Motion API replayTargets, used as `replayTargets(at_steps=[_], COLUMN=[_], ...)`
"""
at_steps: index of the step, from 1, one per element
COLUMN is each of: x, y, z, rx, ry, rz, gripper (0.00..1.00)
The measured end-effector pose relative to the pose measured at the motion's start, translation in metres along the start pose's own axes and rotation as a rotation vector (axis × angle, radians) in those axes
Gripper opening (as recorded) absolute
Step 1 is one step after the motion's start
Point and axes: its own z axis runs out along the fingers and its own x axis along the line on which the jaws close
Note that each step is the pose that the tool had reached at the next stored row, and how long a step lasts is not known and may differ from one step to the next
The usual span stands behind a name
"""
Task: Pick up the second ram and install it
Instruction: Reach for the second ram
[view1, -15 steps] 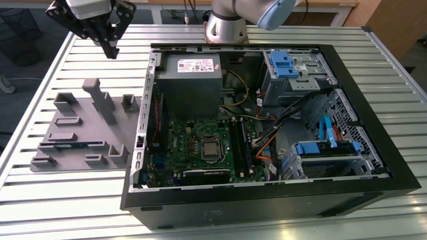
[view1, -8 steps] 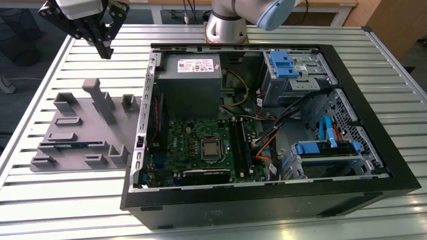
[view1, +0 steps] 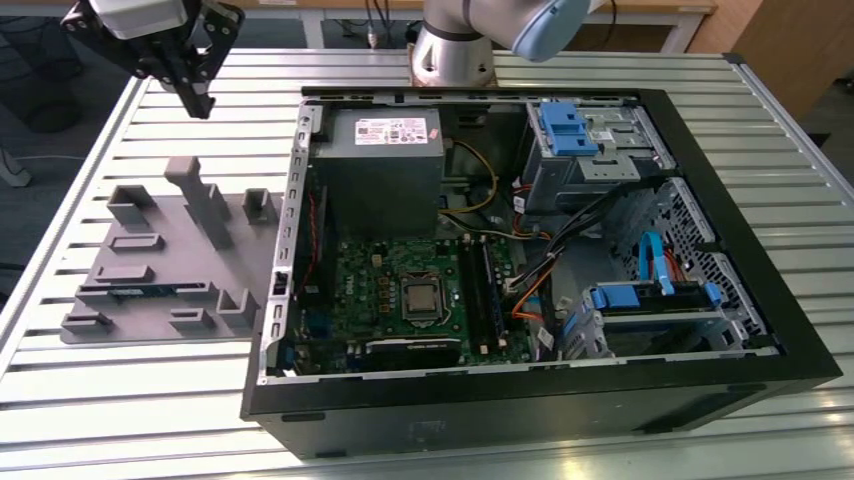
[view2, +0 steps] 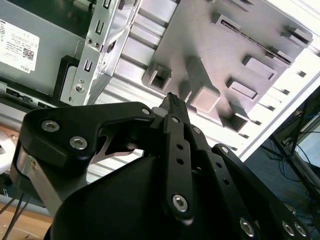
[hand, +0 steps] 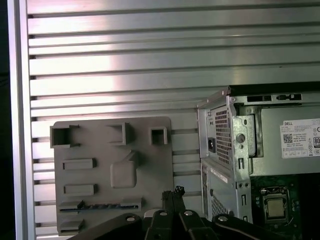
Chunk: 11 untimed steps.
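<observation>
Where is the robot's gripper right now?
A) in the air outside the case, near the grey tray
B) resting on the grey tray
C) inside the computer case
A: the gripper hangs above the table beyond the grey tray, outside the computer case.

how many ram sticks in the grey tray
1: the second ram stands edge-up in the long slot of the grey tray, exterior view's left. None looks hidden.
</observation>
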Motion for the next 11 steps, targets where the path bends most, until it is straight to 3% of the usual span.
replayTargets(at_steps=[6,11], x=[0.0121,0.0273], y=[-0.0057,-0.0126], z=[0.0001,0.0003], rx=[0.0,0.0], ry=[0.0001,0.0001], rz=[0.0,0.0], gripper=[0.11,0.11])
